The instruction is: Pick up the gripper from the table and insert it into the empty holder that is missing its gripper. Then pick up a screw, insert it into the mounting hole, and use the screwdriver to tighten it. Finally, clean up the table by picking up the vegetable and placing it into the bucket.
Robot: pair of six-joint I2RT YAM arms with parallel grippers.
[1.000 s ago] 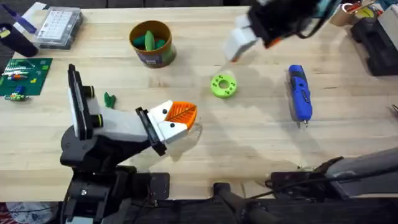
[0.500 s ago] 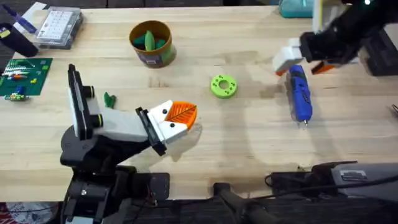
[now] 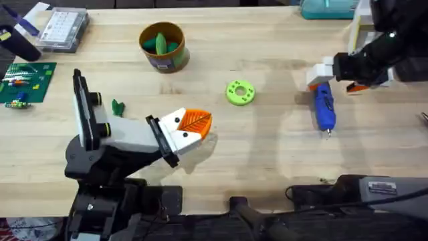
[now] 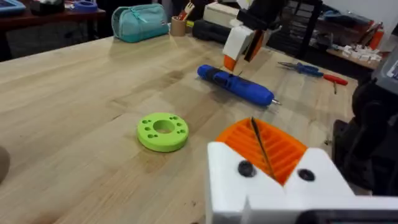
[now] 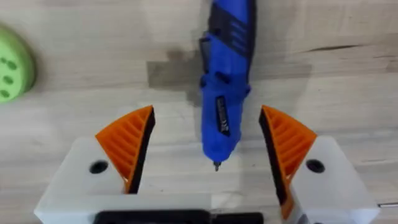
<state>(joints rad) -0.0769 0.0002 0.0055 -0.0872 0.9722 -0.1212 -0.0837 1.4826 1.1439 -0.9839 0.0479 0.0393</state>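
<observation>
The blue screwdriver [image 3: 324, 108] lies on the table at the right, bit toward the front edge. My right gripper [image 3: 336, 79] hovers open just above its rear end. In the right wrist view its orange pads [image 5: 127, 146] straddle the screwdriver [image 5: 225, 93] without touching it. My left gripper [image 3: 192, 126] rests near the table's middle with its orange pads [image 4: 267, 146] pressed together, holding nothing. The small dark-green vegetable [image 3: 118, 106] lies just behind the left arm. The yellow bucket [image 3: 162, 60] stands at the back with green pieces inside. The holder and screw are out of view.
A lime-green ring [image 3: 240, 92] with a central hole lies between the two grippers. A clear parts box [image 3: 62, 28] and a green circuit board [image 3: 25, 80] sit at the far left. A teal pouch [image 3: 328, 8] is at the back right edge.
My right gripper has swung from the back middle of the table to the right and dropped over the screwdriver's rear end. The left arm has not moved.
</observation>
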